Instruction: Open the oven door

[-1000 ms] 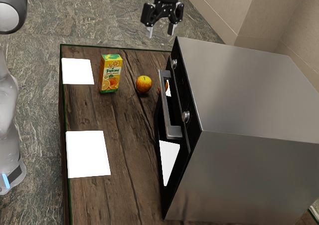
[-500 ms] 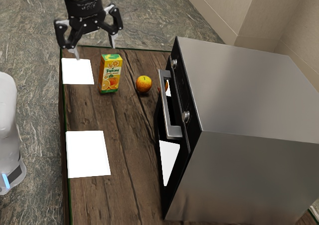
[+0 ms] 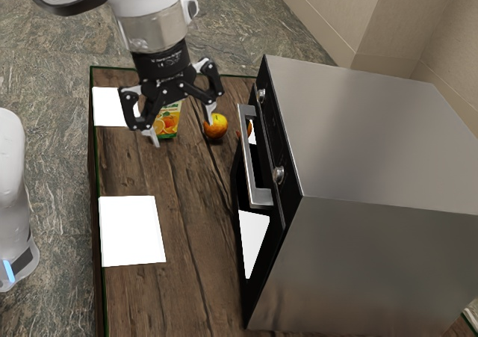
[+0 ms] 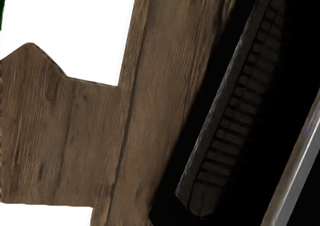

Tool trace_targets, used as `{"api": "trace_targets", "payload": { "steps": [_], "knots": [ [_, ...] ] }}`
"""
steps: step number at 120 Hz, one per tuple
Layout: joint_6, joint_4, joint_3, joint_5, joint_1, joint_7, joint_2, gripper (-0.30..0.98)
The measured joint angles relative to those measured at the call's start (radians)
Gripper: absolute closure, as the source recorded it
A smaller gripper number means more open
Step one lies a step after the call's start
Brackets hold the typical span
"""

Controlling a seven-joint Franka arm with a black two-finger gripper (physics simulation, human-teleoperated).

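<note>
"Which part of the job are we watching?"

"The approach, I'd say. The gripper (image 3: 184, 138) hangs toward the upper left of the exterior view, fingers spread wide, nothing in their grasp."

"And the oven door (image 3: 258, 279)?"

"Shut, low on the dark front, right of the frame's middle. Its handle (image 3: 249, 158) stands upright in the picture, well apart from the fingers. Next, I reckon, the hand must cross to the frame's right, straddle that bar, then close and pull. The knob (image 3: 278, 175) beside it might get in the way."

"Handsome oven (image 3: 373, 143), mind you."

"Brushed grey steel, boxy and smooth, with glossy black on the front. The handle's a squared metal bar, bracketed at its ends."

"And the table (image 3: 187, 277)?"

"Dark planks, grainy and seamed. There's a mottled round fruit (image 3: 216, 125) and a boxy juice carton (image 3: 169, 120) partly behind the gripper."
</note>
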Motion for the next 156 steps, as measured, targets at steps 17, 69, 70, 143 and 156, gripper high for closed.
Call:
{"api": "trace_targets", "payload": {
  "steps": [17, 69, 70, 143, 156],
  "knots": [
    [0.031, -0.038, 0.000, -0.028, 0.006, -0.004, -0.010, 0.02],
    [0.113, -0.057, -0.062, 0.060, 0.097, 0.114, 0.055, 0.01],
    [0.114, -0.058, -0.062, 0.062, 0.098, 0.117, 0.056, 0.01],
    [0.202, -0.071, -0.064, 0.067, 0.165, 0.311, 0.163, 0.00],
    [0.221, -0.079, -0.066, 0.064, 0.169, 0.331, 0.167, 0.00]
  ]
}}
